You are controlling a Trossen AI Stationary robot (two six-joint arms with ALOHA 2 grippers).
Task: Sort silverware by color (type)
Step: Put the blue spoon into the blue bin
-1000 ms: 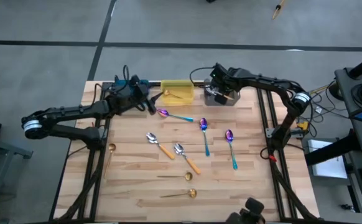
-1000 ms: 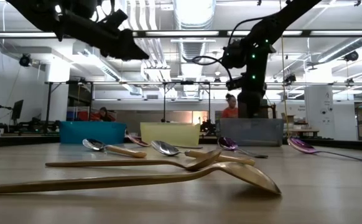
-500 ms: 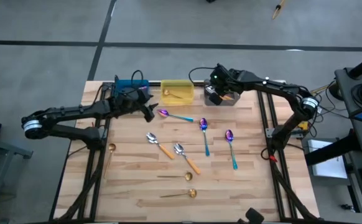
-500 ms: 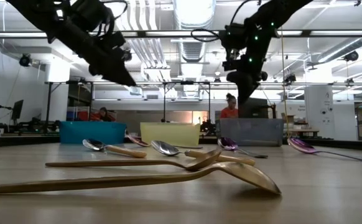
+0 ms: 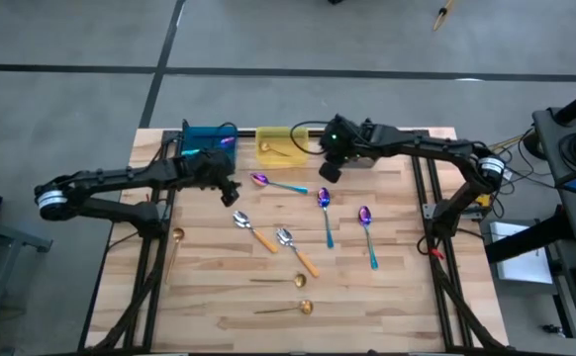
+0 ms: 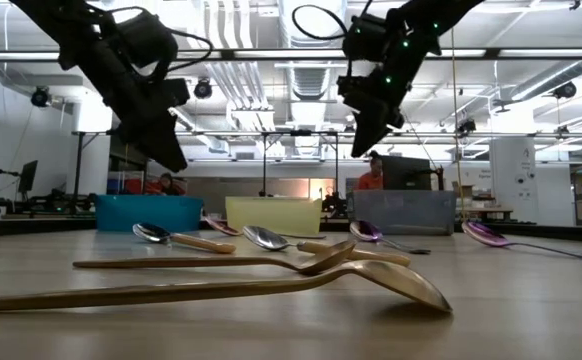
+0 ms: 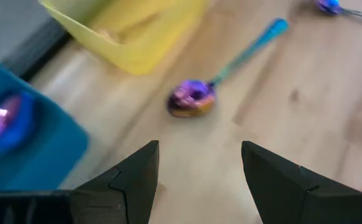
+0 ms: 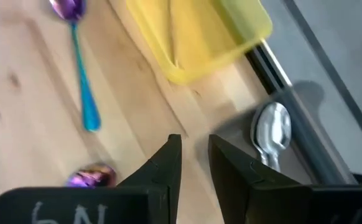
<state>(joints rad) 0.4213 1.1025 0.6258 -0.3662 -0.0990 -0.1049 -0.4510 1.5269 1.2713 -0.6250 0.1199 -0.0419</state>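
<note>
On the wooden table lie scattered spoons; left tool half open, right tool nearly clenched, empty

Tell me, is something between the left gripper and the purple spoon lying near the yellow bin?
Nothing visible. The left gripper is open, and only bare table lies between it and the purple spoon. The yellow bin and blue bin stand off to the sides.
</note>
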